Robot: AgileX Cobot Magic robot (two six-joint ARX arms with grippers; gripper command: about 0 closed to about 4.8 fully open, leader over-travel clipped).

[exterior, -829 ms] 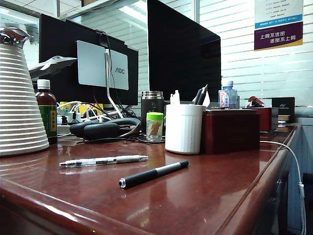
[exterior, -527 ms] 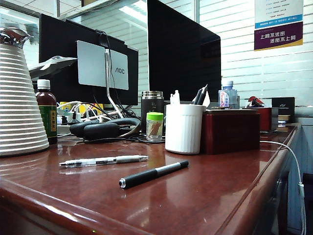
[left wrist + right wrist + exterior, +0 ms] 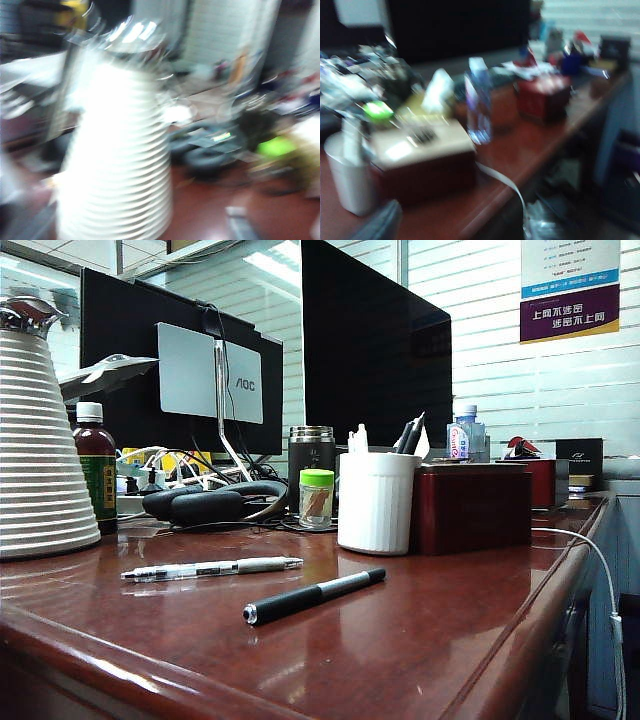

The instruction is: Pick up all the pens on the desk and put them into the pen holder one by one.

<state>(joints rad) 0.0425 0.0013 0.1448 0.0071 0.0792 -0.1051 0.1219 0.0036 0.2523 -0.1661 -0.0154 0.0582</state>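
Observation:
Two pens lie on the glossy reddish-brown desk (image 3: 430, 640) in the exterior view. The clear-barrelled pen (image 3: 210, 568) is farther back, the black and silver pen (image 3: 312, 596) nearer the front edge. Behind them stands the white ribbed pen holder (image 3: 375, 502), with several pens sticking out of it. Neither arm shows in the exterior view. My left gripper (image 3: 142, 225) is open, its blurred grey fingertips (image 3: 240, 225) wide apart, facing a white ribbed cone (image 3: 120, 165). My right gripper (image 3: 465, 225) looks open, raised well short of the pen holder (image 3: 352, 180). Neither wrist view shows the pens.
A dark red box (image 3: 470, 508) stands against the pen holder's right side. Behind are a steel tumbler (image 3: 311, 460), a green-capped jar (image 3: 316, 498), black headphones (image 3: 210, 502), monitors and cables. The white ribbed cone (image 3: 35, 450) and a brown bottle (image 3: 96, 468) stand at the left. A white cable (image 3: 590, 560) hangs over the desk's right edge.

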